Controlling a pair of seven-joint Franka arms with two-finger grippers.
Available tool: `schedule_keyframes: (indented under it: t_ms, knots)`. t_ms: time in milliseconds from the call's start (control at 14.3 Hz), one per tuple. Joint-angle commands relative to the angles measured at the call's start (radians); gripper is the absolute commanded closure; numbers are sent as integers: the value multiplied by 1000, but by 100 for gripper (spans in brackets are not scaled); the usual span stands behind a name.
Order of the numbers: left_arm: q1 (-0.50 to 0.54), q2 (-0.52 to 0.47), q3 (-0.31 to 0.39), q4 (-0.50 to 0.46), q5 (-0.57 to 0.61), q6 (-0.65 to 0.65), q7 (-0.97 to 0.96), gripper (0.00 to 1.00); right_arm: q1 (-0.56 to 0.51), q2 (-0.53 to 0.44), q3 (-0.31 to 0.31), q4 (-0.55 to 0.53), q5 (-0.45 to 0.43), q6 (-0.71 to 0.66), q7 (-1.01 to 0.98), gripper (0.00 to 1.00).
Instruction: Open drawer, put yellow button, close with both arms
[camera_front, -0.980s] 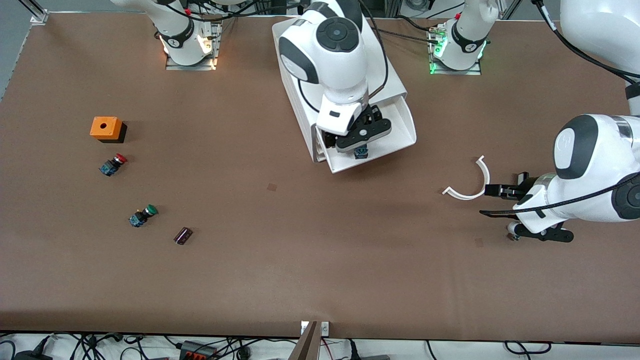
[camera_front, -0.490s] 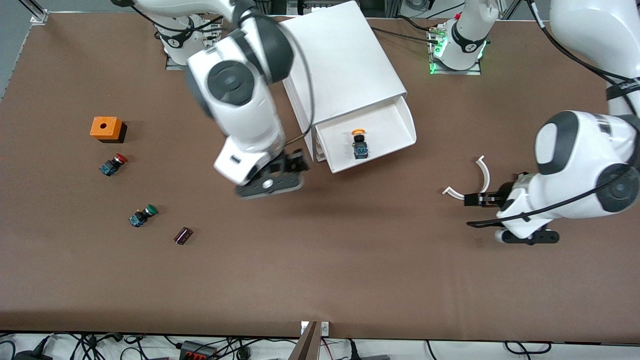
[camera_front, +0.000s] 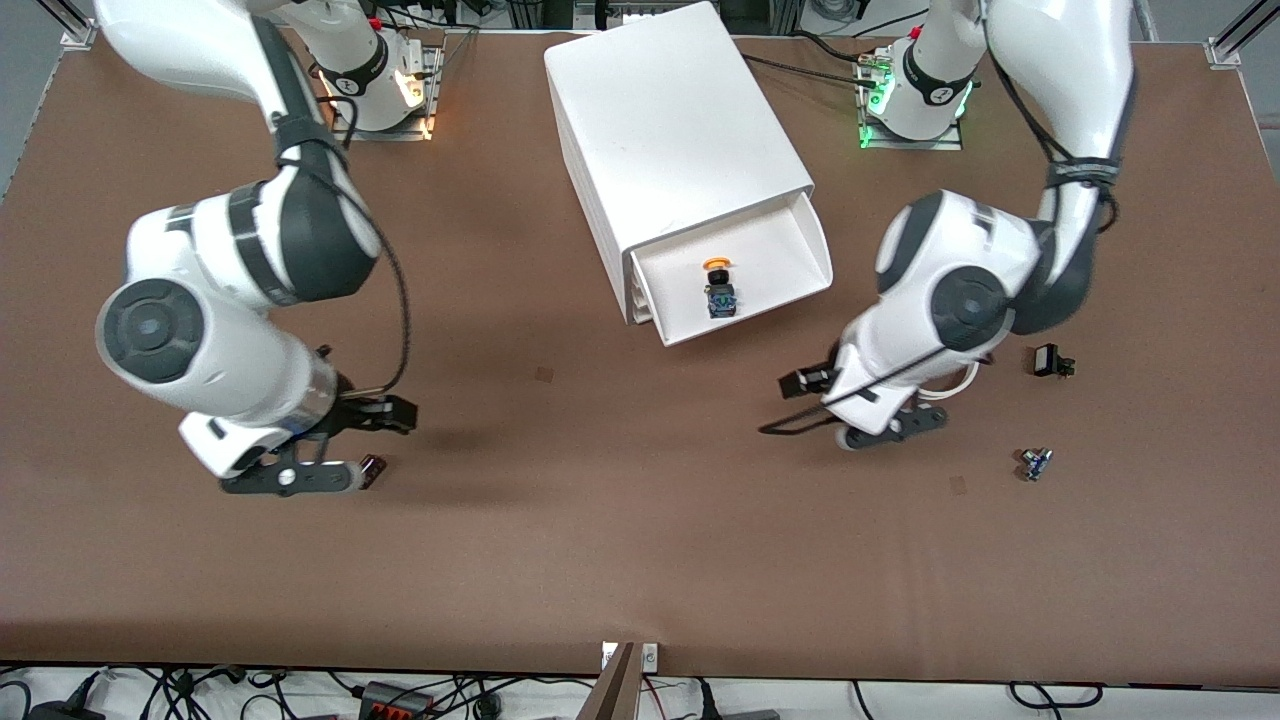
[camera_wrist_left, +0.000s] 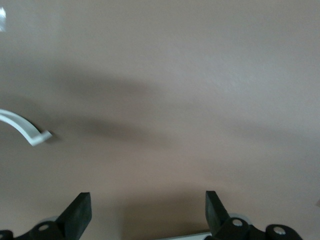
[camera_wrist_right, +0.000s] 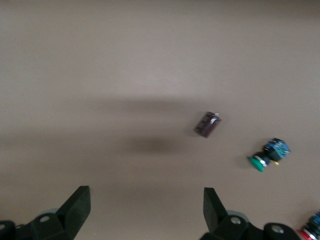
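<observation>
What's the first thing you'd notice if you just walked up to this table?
Probably the big white cabinet between the arms' bases, its top drawer pulled out with the yellow button lying inside. Then the two arms: the right gripper open over the dark little block, the left gripper open over bare table.

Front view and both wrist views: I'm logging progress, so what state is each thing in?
drawer: pulled open, top one of the cabinet.
yellow button: lying in the drawer, held by nothing.
left hand: open, empty, over bare table beside the white curved piece.
right hand: open, empty, over bare table beside the small dark part.
green button: lying on its side on the table.
</observation>
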Motion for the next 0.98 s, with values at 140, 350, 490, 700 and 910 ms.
schedule_keyframes:
  t_ms: [140,350,490,700,910]
  knots:
    - [-82,-57,8,-103,6,28,-77,0,-85,-24,20,-15,11,-91,0,0]
    - [-96,-106,-16,-172,6,36,-122,0,-114,-66,17,-47,8,-90,-1,0]
    - [-92,-139,-35,-230,-1,57,-122,0,-152,-129,17,-114,8,-81,2,0]
    - [-87,-155,-82,-263,-7,56,-129,0,-204,-210,19,-185,9,-73,-1,0]
    - [-96,-181,-99,-302,-11,59,-140,0,-232,-321,19,-298,-5,-3,-35,0]
